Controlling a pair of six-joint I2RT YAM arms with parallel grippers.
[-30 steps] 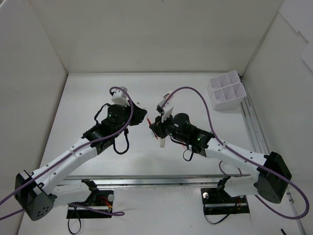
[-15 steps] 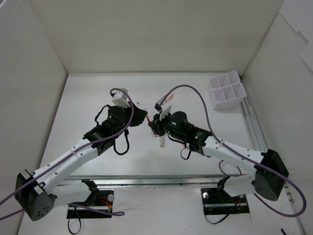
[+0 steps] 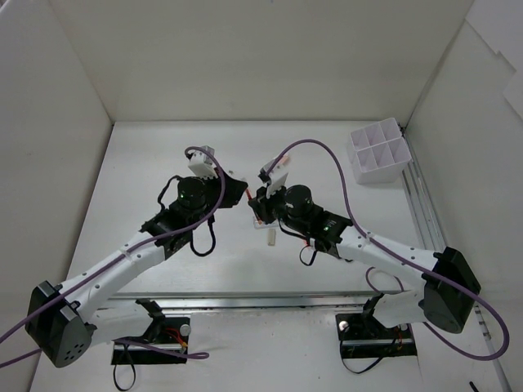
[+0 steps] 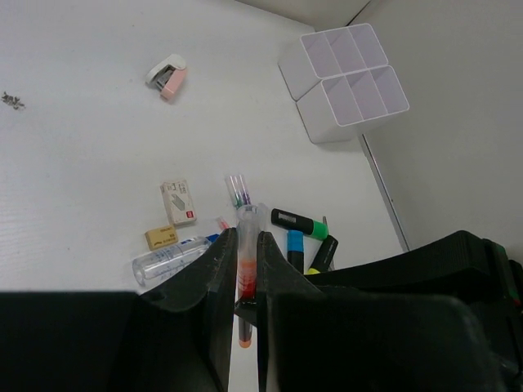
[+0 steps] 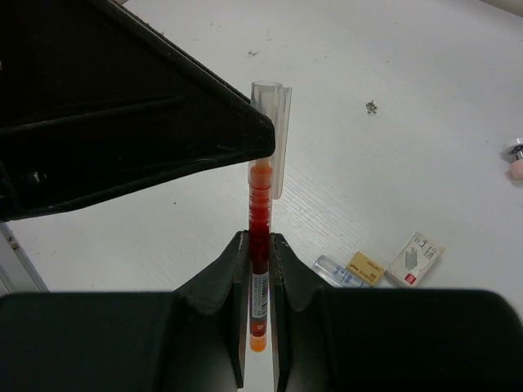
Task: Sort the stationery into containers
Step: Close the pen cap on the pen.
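A thin red pen (image 5: 260,245) with a clear cap (image 5: 271,131) is held off the table between both grippers. My right gripper (image 5: 259,241) is shut on its barrel. My left gripper (image 4: 247,237) is shut on its cap end, and its black finger (image 5: 163,139) touches the cap. In the top view the two grippers (image 3: 243,196) (image 3: 260,211) meet at mid-table. Below them lie green-capped (image 4: 298,222), blue-capped (image 4: 295,249) and yellow-capped (image 4: 323,255) markers, a clear tube (image 4: 167,260), a beige eraser (image 4: 162,238) and thin pens (image 4: 238,190). The white organiser box (image 3: 377,151) stands far right.
A small white box (image 4: 179,202) lies by the eraser. A pink and white item (image 4: 167,76) and a few tiny metal bits (image 4: 11,100) lie further out. White walls close in the table, and a rail runs along the right edge (image 3: 425,204).
My right gripper has shifted slightly forward, toward the far wall. Both stay shut on the red pen.
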